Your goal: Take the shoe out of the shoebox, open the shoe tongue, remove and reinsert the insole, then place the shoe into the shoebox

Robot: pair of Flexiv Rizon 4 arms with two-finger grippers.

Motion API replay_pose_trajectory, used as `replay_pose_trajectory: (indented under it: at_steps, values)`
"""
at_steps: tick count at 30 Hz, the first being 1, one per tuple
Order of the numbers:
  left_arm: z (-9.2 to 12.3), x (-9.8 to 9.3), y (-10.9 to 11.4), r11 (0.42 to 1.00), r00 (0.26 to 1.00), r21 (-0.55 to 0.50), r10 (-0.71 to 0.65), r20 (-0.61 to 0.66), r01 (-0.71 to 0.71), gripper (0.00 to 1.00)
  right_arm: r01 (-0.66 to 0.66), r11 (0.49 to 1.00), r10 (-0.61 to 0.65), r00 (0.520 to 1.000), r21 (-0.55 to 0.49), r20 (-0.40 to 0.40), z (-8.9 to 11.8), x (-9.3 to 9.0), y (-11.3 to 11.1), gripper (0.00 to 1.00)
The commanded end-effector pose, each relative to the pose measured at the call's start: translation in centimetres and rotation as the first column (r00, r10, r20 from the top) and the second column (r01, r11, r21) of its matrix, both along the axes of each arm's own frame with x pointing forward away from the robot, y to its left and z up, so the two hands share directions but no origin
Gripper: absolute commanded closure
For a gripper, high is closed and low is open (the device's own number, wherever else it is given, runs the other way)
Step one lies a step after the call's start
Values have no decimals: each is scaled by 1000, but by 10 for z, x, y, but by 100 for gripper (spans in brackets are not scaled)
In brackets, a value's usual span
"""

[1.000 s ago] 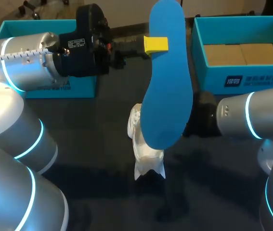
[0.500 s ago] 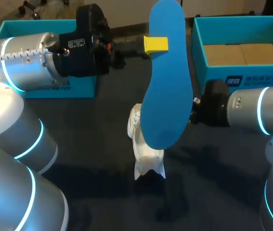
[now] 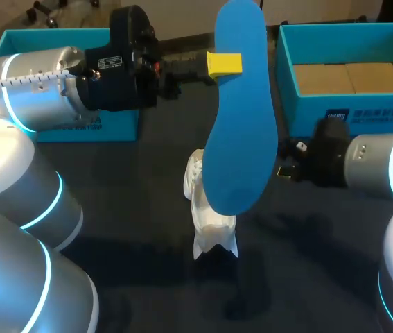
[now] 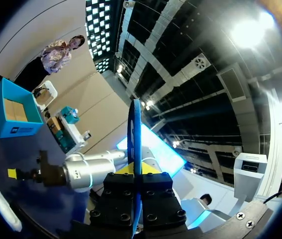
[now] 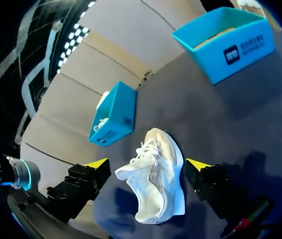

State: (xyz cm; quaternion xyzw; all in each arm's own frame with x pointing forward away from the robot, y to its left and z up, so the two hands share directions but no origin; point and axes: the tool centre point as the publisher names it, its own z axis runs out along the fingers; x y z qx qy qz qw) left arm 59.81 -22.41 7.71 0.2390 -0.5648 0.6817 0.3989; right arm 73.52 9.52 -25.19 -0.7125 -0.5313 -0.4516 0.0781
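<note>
The left gripper [image 3: 224,64] is clamped on the flat blue foam insole [image 3: 241,139], holding it upright in the air over the white laced sneaker [image 3: 210,229] on the dark table [image 3: 113,229]. The right gripper [image 5: 148,164] faces the sneaker, fingers spread, touching nothing. Reinserting likely needs the right gripper to steady the heel while the insole's toe end angles into the opening.

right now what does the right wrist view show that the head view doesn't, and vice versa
Only the right wrist view: the whole white shoe, uncovered, with the right pincer open and the shoe ahead of it, untouched. Only the head view: the blue insole gripped by the left pincer, covering part of the shoe. Both: the shoe, the open teal shoebox and a second teal box.
</note>
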Motion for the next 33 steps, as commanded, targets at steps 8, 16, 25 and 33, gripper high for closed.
replay_pose_trajectory:
  at_steps: [8, 16, 25, 33]
  values:
    - [2, -7, -3, 1000, 1000, -6, 15, -4, -15, 100, -393, 902, 426, 736, 180, -527, 16, 7, -29, 0]
    - [2, -7, -3, 1000, 1000, -6, 15, -4, -15, 100, -257, 957, 288, 787, 133, -546, 18, 26, -37, 0]
    - [2, -7, -3, 1000, 1000, -6, 15, -4, -15, 100, -249, 960, 277, 770, 129, -575, 27, 41, -40, 0]
    - [2, -7, -3, 1000, 1000, -6, 15, -4, -15, 100, -187, 980, 186, 756, 66, -628, 39, 54, -57, 0]
